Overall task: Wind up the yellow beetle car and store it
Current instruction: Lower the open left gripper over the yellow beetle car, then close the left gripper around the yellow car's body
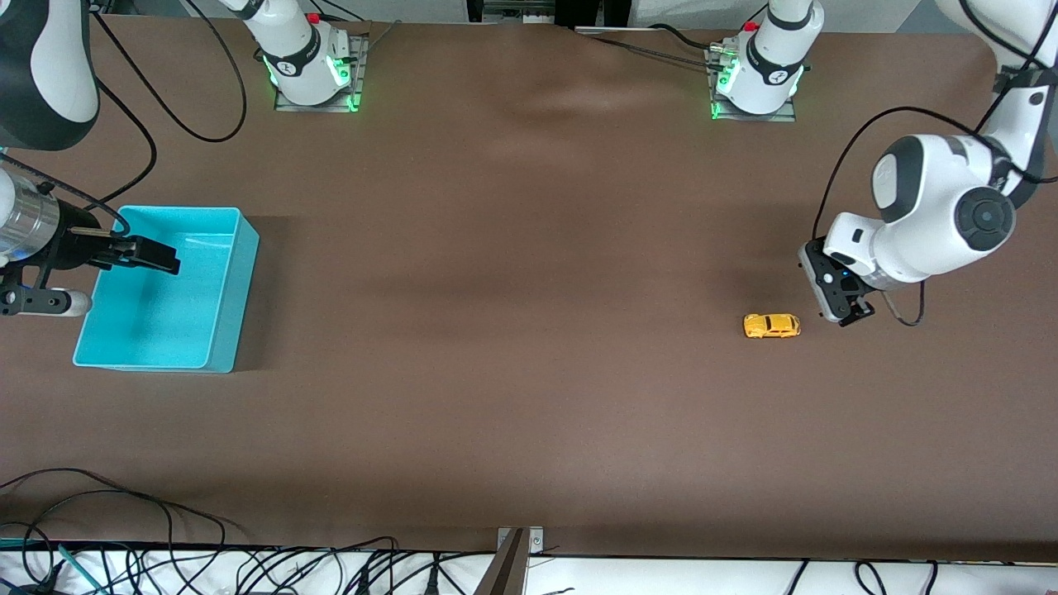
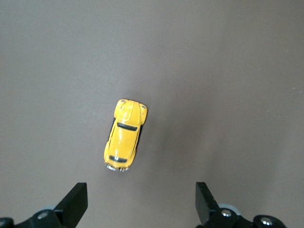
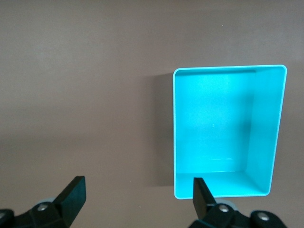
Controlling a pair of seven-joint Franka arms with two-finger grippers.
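The car (image 1: 771, 326) sits on the table (image 1: 512, 330) toward the left arm's end, on its wheels. The left gripper (image 1: 845, 310) hangs just beside it, wrist bent down, fingers spread wide and empty. The right gripper (image 1: 153, 254) hovers over the bin (image 1: 223, 347), pointing down, also wide open, holding nothing.
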